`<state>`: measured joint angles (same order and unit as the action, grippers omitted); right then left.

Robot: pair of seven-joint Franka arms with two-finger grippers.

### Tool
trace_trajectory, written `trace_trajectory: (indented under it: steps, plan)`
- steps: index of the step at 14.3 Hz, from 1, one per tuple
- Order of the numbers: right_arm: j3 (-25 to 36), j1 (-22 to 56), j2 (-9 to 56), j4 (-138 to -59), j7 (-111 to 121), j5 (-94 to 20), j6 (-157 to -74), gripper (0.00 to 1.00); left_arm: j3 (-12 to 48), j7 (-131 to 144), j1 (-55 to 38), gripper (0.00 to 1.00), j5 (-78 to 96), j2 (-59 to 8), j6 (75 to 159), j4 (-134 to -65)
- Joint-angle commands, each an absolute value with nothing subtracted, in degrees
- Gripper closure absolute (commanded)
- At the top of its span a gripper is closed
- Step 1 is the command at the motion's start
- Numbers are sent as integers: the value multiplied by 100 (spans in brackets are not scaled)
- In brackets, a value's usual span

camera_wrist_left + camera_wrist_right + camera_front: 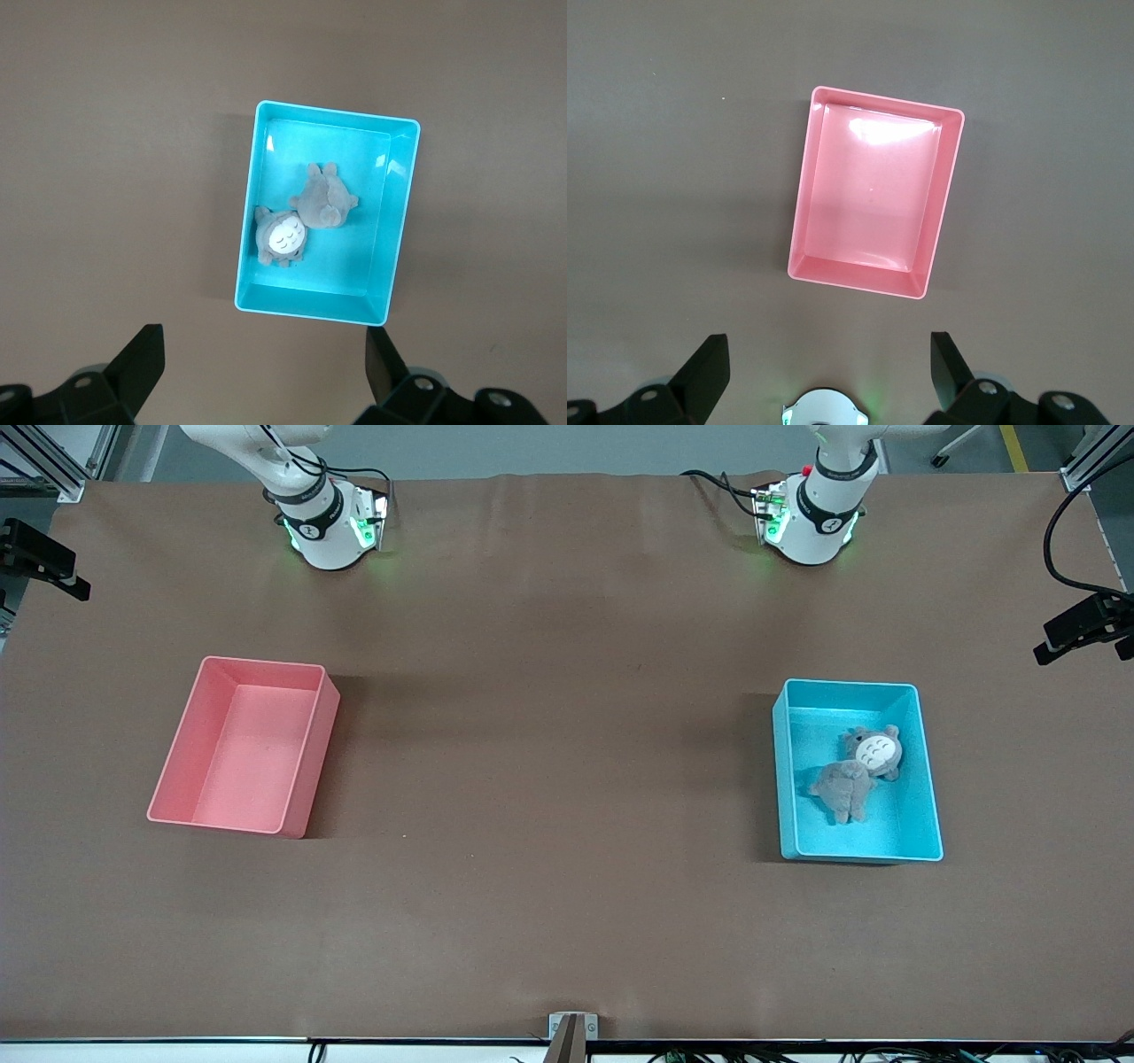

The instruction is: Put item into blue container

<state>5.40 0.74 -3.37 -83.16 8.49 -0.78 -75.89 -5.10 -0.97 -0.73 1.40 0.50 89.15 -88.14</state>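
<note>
Front view shows us the brown table (549,691) with the pink bin (306,779) toward the right arm's end and the blue container (930,806) toward the left arm's end. In that container we see two grey plush toys (855,775) touching. High over it our left gripper (264,363) hangs, fingers spread; our right gripper (829,367), also spread, hangs over the pink bin.
</note>
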Motion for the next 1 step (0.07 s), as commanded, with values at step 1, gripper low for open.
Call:
trace_trajectory:
  steps: [1]
  plan:
    - [562, 79, -396, -8393, 791, -141, -7550, 0, -467, -202, -114, 0, 211, 62, 8912, -8815]
